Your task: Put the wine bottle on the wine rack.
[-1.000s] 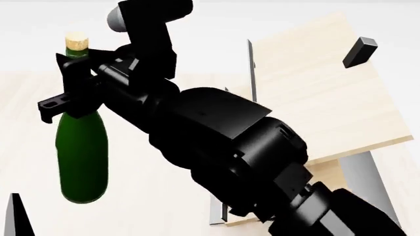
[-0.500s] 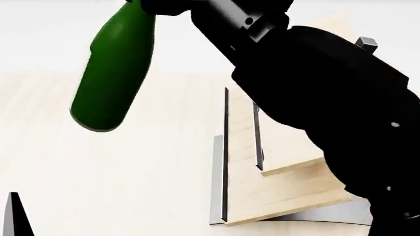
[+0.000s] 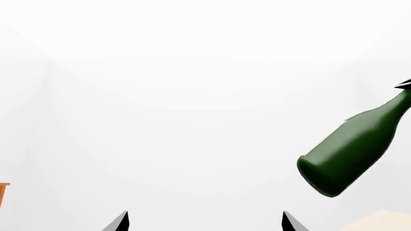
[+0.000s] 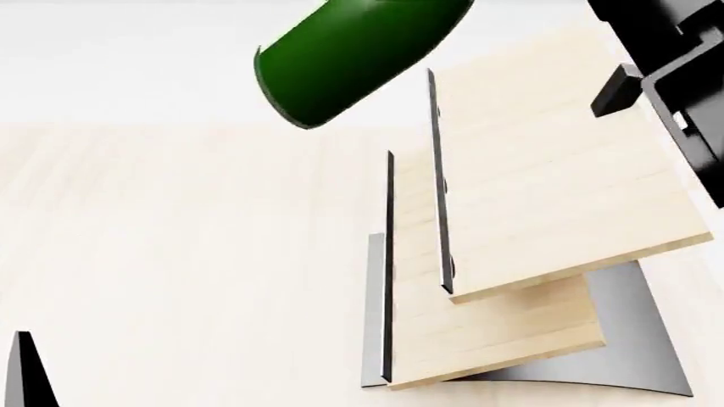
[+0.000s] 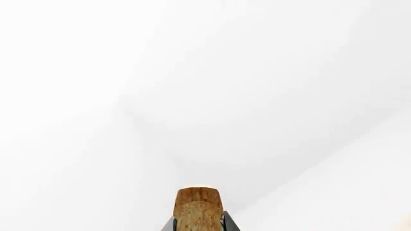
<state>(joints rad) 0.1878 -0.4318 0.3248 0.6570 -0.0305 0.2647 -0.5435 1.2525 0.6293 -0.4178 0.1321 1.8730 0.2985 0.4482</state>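
Observation:
The dark green wine bottle [image 4: 345,55] hangs tilted in the air above the table, base toward the lower left, neck out of the top of the head view. It also shows in the left wrist view [image 3: 353,149]. Its tan cork [image 5: 198,207] sits between the fingers of my right gripper [image 5: 198,226], which is shut on the bottle's top. The wine rack [image 4: 531,212], two slanted light-wood boards with a black peg [image 4: 616,89] on a grey base, stands below and right of the bottle. My left gripper [image 3: 204,222] is open and empty.
The light wood table [image 4: 169,254] spreads under the rack. Part of my right arm [image 4: 679,76] shows at the upper right. A black left fingertip [image 4: 25,373] shows at the lower left. An orange-brown edge [image 3: 3,192] shows in the left wrist view.
My right arm has swung up and to the right, out of the way of the rack. The bottle moved right and tilted further, now above the rack's left edge.

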